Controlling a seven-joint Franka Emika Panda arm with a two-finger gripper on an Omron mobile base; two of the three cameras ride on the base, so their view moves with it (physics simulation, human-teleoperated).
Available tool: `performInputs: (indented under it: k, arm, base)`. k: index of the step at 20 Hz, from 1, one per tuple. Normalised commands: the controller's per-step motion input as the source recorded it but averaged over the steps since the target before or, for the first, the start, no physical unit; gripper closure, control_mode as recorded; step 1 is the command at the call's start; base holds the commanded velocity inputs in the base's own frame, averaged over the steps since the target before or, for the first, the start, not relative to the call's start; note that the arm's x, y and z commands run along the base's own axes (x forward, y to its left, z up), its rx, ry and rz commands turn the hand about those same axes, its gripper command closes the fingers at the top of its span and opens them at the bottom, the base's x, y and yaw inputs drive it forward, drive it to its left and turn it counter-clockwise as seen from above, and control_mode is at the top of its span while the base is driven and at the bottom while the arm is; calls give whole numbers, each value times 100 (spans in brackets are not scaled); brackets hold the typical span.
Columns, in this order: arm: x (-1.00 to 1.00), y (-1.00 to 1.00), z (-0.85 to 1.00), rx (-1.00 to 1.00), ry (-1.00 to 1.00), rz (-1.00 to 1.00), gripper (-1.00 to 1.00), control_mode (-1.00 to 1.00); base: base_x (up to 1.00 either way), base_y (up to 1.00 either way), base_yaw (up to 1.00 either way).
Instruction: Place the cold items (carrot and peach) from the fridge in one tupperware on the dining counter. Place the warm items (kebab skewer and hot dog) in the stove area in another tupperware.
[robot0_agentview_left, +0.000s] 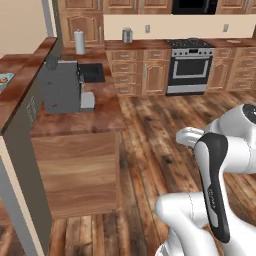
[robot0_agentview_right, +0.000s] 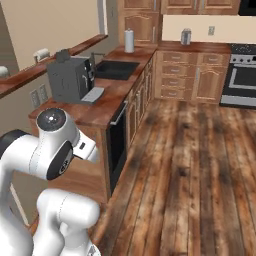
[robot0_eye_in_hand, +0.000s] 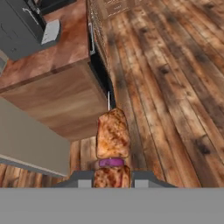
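My gripper (robot0_eye_in_hand: 111, 179) is shut on the kebab skewer (robot0_eye_in_hand: 113, 135), seen in the hand view. The skewer carries browned meat chunks with a purple slice between them, and its thin metal tip points away from the hand. It hangs above the wooden floor, beside the end of a counter run (robot0_eye_in_hand: 57, 65). The stove (robot0_agentview_left: 190, 65) stands at the far wall, well away from the arm. The raised dining counter (robot0_agentview_left: 25, 85) runs along the left. The carrot, peach, hot dog and fridge are out of view.
A grey coffee machine (robot0_agentview_left: 62, 85) stands on the lower counter (robot0_agentview_right: 100, 107), with a dark sink (robot0_agentview_right: 117, 69) and a paper towel roll (robot0_agentview_left: 79, 42) behind it. Wooden floor (robot0_agentview_right: 195, 165) lies open between the counter and the stove (robot0_agentview_right: 242, 75).
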Motion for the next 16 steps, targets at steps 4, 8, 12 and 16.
performInputs:
  k: [4,8,12,16]
  arm:
    - [0,0,0,0,0,0,100,100]
    - [0,0,0,0,0,0,100,100]
    - [0,0,0,0,0,0,100,100]
    - [0,0,0,0,0,0,100,100]
  base:
    - [-51,49,-1]
    - [-39,60,-1]
    - [-38,71,0]
    - [-38,74,0]
